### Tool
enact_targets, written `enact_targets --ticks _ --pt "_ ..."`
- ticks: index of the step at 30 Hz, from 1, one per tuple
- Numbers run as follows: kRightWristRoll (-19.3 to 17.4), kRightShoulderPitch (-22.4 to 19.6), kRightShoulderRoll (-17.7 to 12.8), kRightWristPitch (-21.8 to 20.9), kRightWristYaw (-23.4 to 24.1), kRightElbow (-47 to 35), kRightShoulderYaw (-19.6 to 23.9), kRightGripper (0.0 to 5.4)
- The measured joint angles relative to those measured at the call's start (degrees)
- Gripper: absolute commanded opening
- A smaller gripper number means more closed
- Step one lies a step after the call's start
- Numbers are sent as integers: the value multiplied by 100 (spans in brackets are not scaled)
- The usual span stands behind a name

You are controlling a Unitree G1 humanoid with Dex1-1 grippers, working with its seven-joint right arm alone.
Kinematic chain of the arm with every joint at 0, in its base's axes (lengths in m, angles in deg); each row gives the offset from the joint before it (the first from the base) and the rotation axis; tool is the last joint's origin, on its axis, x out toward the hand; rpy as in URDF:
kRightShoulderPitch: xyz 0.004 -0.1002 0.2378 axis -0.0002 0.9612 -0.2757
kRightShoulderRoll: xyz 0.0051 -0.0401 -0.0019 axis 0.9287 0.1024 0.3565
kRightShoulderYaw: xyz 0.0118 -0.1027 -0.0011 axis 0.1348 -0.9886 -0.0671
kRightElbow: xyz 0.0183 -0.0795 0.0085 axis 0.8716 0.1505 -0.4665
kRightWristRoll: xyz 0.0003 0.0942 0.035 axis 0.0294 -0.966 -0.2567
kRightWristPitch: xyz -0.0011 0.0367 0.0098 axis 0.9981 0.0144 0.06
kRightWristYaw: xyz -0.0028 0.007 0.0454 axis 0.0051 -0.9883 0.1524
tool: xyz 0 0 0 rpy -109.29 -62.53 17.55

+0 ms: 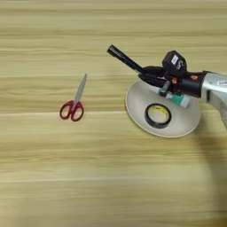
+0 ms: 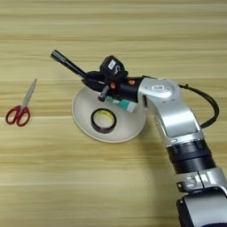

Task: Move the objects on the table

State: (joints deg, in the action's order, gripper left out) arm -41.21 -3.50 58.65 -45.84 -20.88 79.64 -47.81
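Marker (image 1: 125, 59), black, slim and cylindrical, clamped at its near end between the two black fingers of the right gripper (image 1: 148, 75); the free end slants up and away to the gripper's left, over the far rim of the plate (image 1: 135, 108). Left eye view: plate round, beige, shallow, directly beneath the gripper; tape roll (image 1: 158, 115), black ring with a pale core, lies flat on it just below the fingers; glue stick (image 1: 179, 99), white and teal, lies on the plate under the wrist; scissors (image 1: 73, 104), red handles, blades closed, well apart to the gripper's left on the table (image 1: 111, 177). Right eye view: same arrangement, silver forearm entering from bottom right, marker tip (image 2: 56, 55) beyond the plate's edge. Handling note, as judgement: keep the grip firm and lift clear before travelling, since the long free end could swing; lower slowly over the plate, avoiding the tape roll.
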Motion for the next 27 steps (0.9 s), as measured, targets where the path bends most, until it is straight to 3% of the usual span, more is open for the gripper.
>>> enact_targets --ticks 13,27 --pt "62 1 -27 -184 -98 210 1 84" --pt "173 431 -365 -535 -367 354 72 84"
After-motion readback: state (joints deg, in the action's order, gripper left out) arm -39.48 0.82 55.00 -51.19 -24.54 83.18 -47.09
